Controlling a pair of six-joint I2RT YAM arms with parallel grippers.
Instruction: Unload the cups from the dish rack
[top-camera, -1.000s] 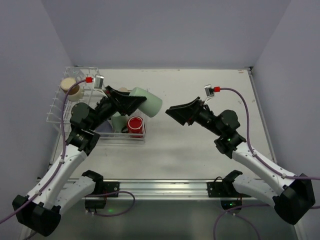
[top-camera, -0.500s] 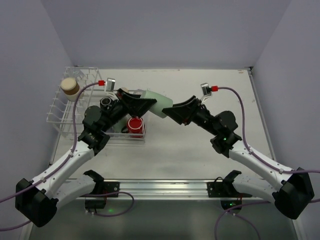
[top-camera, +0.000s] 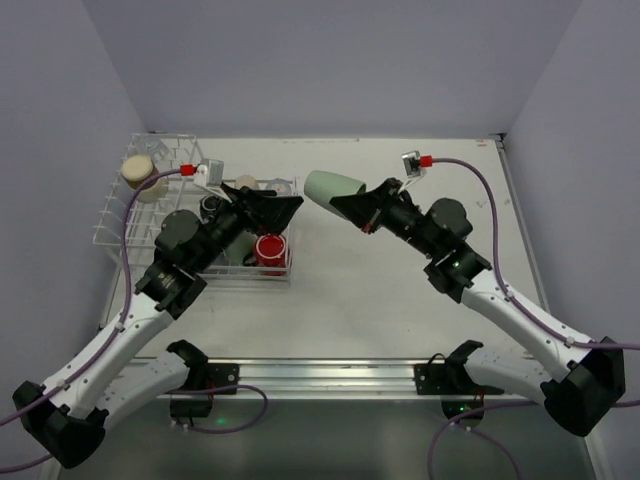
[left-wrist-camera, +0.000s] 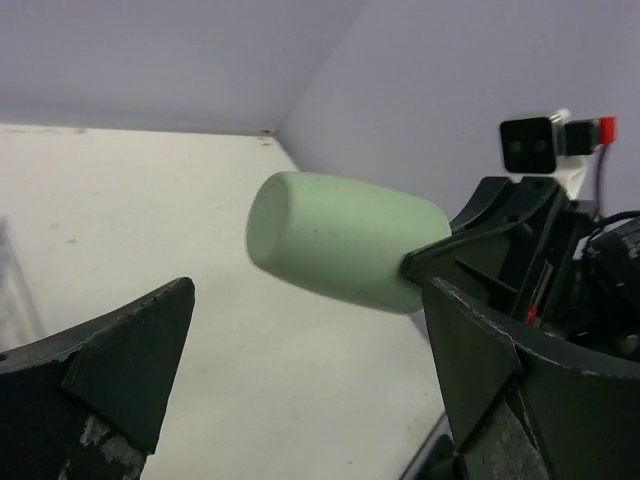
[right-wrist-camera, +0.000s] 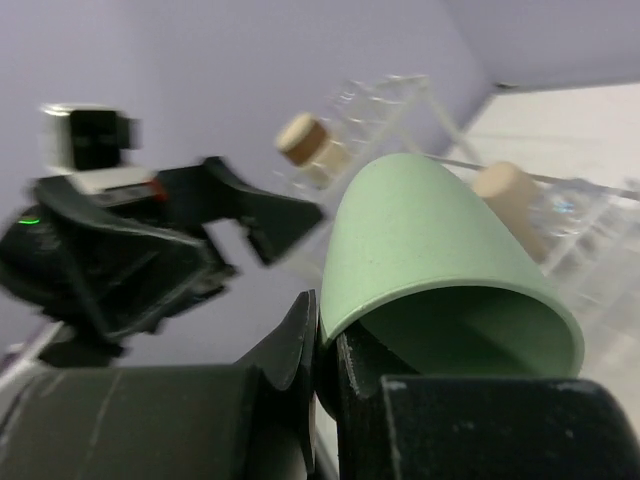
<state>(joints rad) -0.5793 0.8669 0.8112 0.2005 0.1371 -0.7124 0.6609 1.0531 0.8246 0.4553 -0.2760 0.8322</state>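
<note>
The smooth mint-green tapered cup (top-camera: 330, 186) hangs on its side in the air over the white table (top-camera: 400, 300), just right of the clear wire dish rack (top-camera: 110, 225) and clear of it, base pointing towards the rack. The right gripper (top-camera: 352, 203) is clamped tight on 1 wall of the cup's rim, 1 finger inside the mouth and 1 outside. The left gripper (top-camera: 283, 208) stands fully spread with nothing between its fingers, which point towards the cup's base and stop just short of it. The hold looks thin (a pinch on a single wall, with the whole body sticking out sideways), so a quick swing or wrist turn could let the cup pivot or slip out and roll off. A careless move of the left arm could also knock the base. At least 2 more remain racked: a small red cup (top-camera: 270, 248) and a beige cup (top-camera: 137, 170).
</note>
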